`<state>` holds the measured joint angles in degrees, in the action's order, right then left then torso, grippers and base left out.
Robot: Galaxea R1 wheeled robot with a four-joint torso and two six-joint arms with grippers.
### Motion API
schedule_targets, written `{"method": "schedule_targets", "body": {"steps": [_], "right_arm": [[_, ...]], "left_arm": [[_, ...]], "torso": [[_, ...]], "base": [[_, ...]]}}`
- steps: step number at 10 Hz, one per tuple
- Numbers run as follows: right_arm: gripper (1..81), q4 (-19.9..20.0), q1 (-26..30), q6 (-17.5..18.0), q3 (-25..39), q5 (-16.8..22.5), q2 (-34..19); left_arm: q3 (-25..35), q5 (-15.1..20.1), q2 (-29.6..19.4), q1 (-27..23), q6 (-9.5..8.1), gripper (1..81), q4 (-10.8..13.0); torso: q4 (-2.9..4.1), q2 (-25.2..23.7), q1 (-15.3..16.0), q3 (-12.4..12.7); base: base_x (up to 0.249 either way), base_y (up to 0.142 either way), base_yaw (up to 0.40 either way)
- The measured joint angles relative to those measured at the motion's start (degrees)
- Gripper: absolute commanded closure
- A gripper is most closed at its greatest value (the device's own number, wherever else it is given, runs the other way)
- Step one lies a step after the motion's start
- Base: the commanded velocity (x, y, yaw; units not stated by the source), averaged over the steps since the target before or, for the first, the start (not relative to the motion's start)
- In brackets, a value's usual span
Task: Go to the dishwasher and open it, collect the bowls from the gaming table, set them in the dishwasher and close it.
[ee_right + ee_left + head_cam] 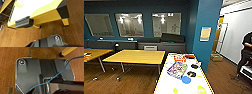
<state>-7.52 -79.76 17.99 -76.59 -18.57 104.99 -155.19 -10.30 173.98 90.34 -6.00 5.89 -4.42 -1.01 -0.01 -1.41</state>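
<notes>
The gaming table point(164, 85), long with a pale glossy top and a yellow edge, runs from the bottom of the head view toward the back. On its near part sits a bright blue bowl point(186, 79), with two yellow-green bowls point(175, 90) point(201, 89) closer to me. The right wrist view has the table's yellow edge point(47, 15) and white top above the wooden floor, with a dark ribbed piece point(23, 22) against that edge. I cannot tell whether that piece is part of my gripper. The dishwasher is out of view.
Colourful game boxes point(177, 68) and small dark items point(191, 73) lie farther along the table. Two yellow-wood tables point(136, 56) point(94, 52) stand to the left on wooden floor. A blue pillar point(204, 32) rises behind the table. A person point(247, 55) stands at the right, beyond a box point(216, 57).
</notes>
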Motion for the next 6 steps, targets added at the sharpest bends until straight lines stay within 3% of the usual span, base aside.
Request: {"method": "schedule_targets", "body": {"steps": [4, 6], "right_arm": [[1.0, 0.06, 8.81, 3.63, 4.22, 2.26, -4.82], [1.0, 0.06, 14.21, 5.40, 5.12, 5.38, -5.77]], "left_arm": [[0.00, 0.02, 0.02, -0.71, -0.01, 1.0, 0.00], [0.00, 0.02, 0.02, -0.77, -0.01, 1.0, 0.00]], "torso": [[0.00, 0.02, 0.06, -2.29], [0.00, 0.05, 0.08, -2.47]], "base": [[0.000, 0.000, 0.000], [0.000, 0.000, 0.000]]}}
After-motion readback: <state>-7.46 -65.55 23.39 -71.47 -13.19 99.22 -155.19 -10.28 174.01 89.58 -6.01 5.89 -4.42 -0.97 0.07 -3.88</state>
